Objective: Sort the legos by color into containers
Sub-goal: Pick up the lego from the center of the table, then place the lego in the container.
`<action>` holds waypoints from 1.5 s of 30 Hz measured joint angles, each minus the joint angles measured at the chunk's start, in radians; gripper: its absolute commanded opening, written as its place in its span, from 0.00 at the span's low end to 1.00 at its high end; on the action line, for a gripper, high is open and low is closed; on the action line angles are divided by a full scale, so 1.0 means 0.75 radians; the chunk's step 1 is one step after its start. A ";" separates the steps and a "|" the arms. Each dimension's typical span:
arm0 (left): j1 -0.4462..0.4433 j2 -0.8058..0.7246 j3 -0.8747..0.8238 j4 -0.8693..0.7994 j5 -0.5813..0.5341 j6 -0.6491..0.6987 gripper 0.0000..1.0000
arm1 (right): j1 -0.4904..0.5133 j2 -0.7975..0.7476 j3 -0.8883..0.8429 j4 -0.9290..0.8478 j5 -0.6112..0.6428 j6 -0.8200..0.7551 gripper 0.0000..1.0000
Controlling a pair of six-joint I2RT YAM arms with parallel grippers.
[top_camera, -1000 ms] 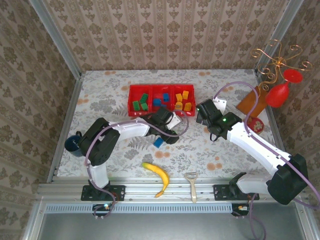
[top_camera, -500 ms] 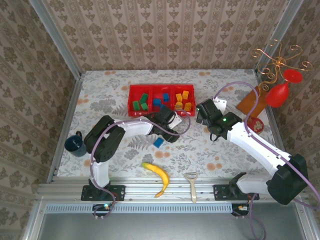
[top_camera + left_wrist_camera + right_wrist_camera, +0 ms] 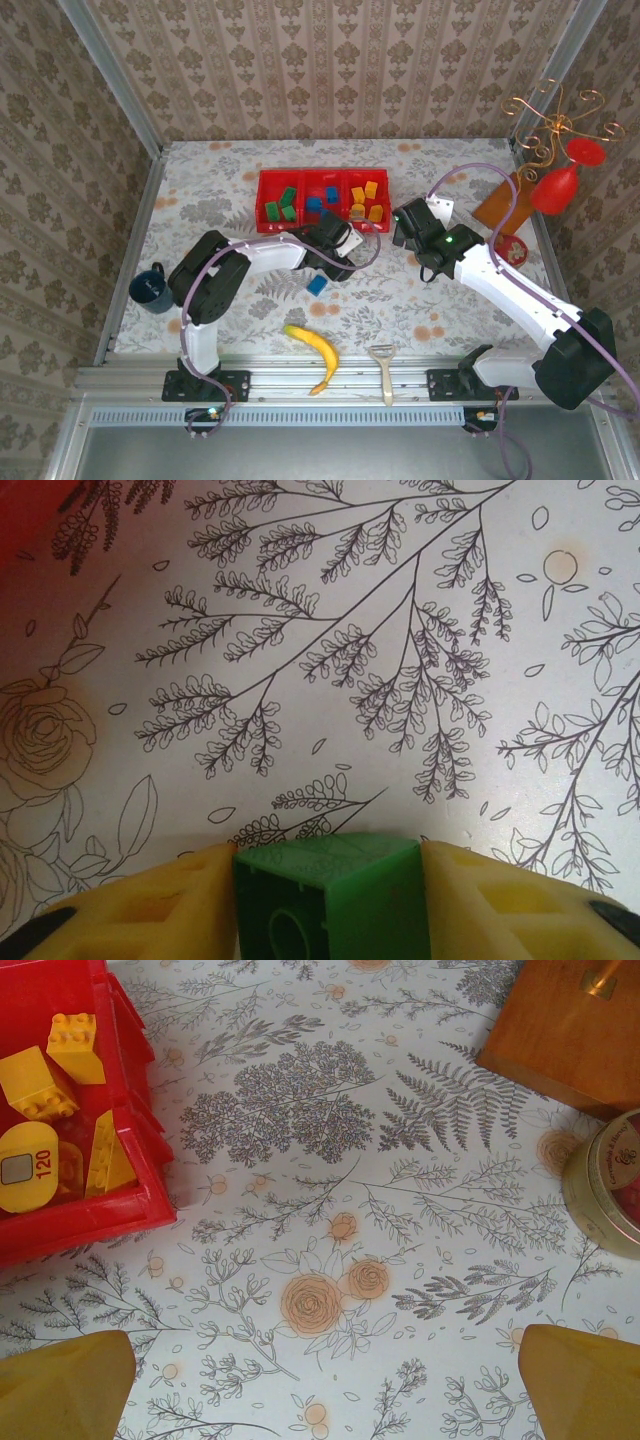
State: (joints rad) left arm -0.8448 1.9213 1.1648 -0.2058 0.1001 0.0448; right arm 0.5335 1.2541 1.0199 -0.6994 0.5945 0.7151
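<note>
My left tool [image 3: 328,858] is pinching a green brick [image 3: 330,910]. In the wrist view both yellow pads [image 3: 150,905] touch its corners, and the brick sits deep between them. From above, that tool is just on the near side of the tray [image 3: 322,173], about mid-surface [image 3: 200,190]. I cannot tell whether the brick is off the cloth.

The tray lies toward the far edge, with greens in its left compartment, blues in the middle and yellow ones on the right. One blue brick [image 3: 317,285] lies loose, closer to the near edge than my left tool. My right tool [image 3: 320,1390] is spread wide and empty, beside the tray's right end.

The grip looks skewed, so I would not squeeze harder. I'd lift straight up until the brick clears the tray's near wall, then carry it toward the far left corner until it is over the left compartment. There I'd lower it and release close to the bricks already inside, so it cannot bounce over the divider into the blues. The loose blue brick comes after that.
</note>
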 measured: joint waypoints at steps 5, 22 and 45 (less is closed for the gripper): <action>0.000 -0.006 -0.002 -0.006 -0.004 -0.007 0.42 | 0.000 0.000 0.000 0.001 -0.002 0.000 1.00; 0.048 -0.063 -0.055 -0.005 -0.031 -0.064 0.37 | 0.000 0.000 0.000 0.001 -0.005 0.000 1.00; 0.171 -0.108 -0.096 -0.005 -0.064 -0.171 0.36 | 0.000 0.000 0.000 0.002 -0.006 0.000 1.00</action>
State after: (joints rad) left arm -0.7162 1.8404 1.0931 -0.2096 0.0521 -0.0837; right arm 0.5335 1.2541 1.0199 -0.6983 0.5903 0.7151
